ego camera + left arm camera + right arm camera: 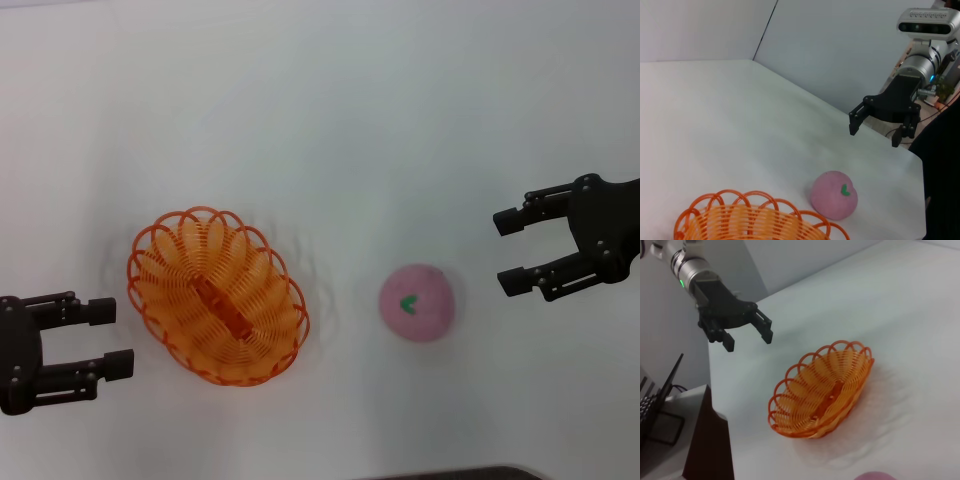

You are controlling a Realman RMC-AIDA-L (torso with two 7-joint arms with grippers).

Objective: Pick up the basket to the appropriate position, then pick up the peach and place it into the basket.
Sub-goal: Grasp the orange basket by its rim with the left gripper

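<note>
Basket [218, 297], orange looped wire, oval, scalloped rim, sits upright on the white surface [330, 120] left of centre in the head view, long axis running diagonally. Nothing inside it (open wire bottom shows in the right wrist view [822, 389]). Peach [417, 302], pink-mauve, round, green leaf mark facing up, rests on the surface to the right of the basket, apart from it with a clear gap between; also seen just past the basket rim [752, 216] in the left wrist view [834, 194].

Left pincer [113, 338] is near the basket's left side, not touching, its 2 fingers spread and pointing toward the basket, holding nothing. Same pincer shows in the right wrist view [747, 335], hovering above the surface beyond the basket.

Right pincer [512, 252] is to the right of the peach and slightly farther back, apart from it, 2 fingers spread, nothing between them; in the left wrist view [876, 132] it hangs above the surface beyond the peach.
</note>
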